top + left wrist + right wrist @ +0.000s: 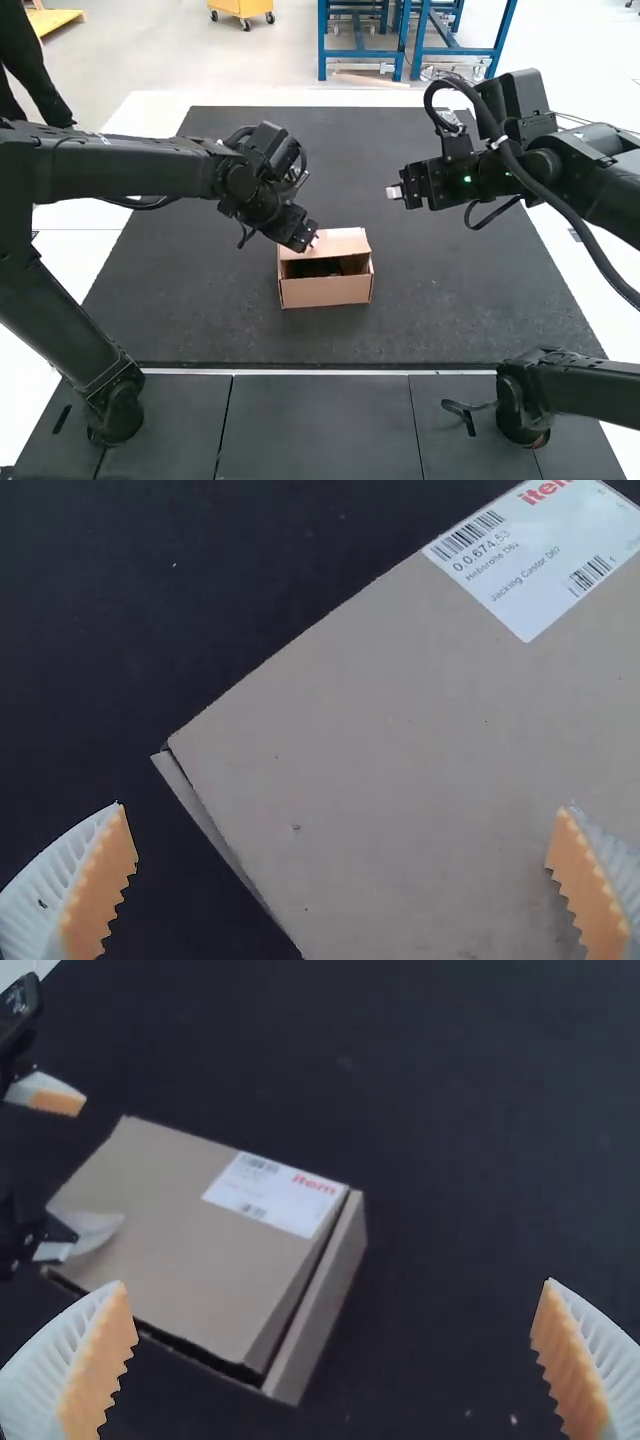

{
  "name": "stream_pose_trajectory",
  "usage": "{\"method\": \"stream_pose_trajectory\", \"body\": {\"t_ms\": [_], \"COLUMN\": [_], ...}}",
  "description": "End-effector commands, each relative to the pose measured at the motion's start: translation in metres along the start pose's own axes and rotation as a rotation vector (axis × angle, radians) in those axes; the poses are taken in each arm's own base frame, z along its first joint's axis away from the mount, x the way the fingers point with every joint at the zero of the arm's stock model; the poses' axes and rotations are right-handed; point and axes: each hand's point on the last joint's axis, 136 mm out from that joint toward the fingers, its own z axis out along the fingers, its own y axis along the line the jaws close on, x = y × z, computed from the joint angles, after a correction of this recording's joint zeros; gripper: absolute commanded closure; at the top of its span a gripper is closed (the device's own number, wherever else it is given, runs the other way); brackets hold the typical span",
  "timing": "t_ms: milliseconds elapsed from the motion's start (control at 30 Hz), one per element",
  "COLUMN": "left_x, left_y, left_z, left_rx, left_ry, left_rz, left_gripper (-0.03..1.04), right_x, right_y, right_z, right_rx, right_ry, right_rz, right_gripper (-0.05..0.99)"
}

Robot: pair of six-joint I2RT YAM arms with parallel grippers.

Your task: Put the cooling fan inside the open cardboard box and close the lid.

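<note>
High view: one cardboard box (326, 287) at mid-bench (460, 300), lid (338, 242) tilted partway down over opening. Dark shape inside, probably cooling fan (325, 268), too shadowed for certainty. Two grippers. Left gripper (308, 238) at lid's far left corner, jaws spread wide with lid surface between them, clamping nothing. Right gripper (393, 191) hovers above bench, well apart from box on its far right side, jaws wide apart, empty. One white label (545, 555) on lid.
</note>
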Motion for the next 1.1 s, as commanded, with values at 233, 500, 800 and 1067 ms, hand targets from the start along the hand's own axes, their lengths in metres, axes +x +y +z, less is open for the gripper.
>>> {"method": "stream_pose_trajectory", "body": {"t_ms": [233, 500, 800, 1067], "left_x": [0.02, 0.033, 0.048, 0.03], "left_y": [0.0, -0.004, -0.02, -0.001], "left_z": [0.011, 0.019, 0.029, 0.017], "left_rx": [-0.003, -0.006, 0.009, -0.06], "left_ry": [0.03, 0.045, 0.061, 0.028], "left_rz": [0.013, 0.03, 0.074, 0.046], "left_gripper": [0.04, 0.04, 0.04, 0.04], "right_x": [-0.014, -0.006, -0.001, -0.001], "right_y": [0.0, 0.0, 0.0, 0.0], "right_z": [-0.011, -0.012, -0.011, -0.012], "right_rx": [0.0, -0.004, -0.005, -0.004], "right_ry": [-0.04, -0.003, 0.012, 0.006], "right_rz": [-0.003, -0.001, -0.002, -0.002], "right_gripper": [0.03, 0.03, 0.03, 0.03]}}
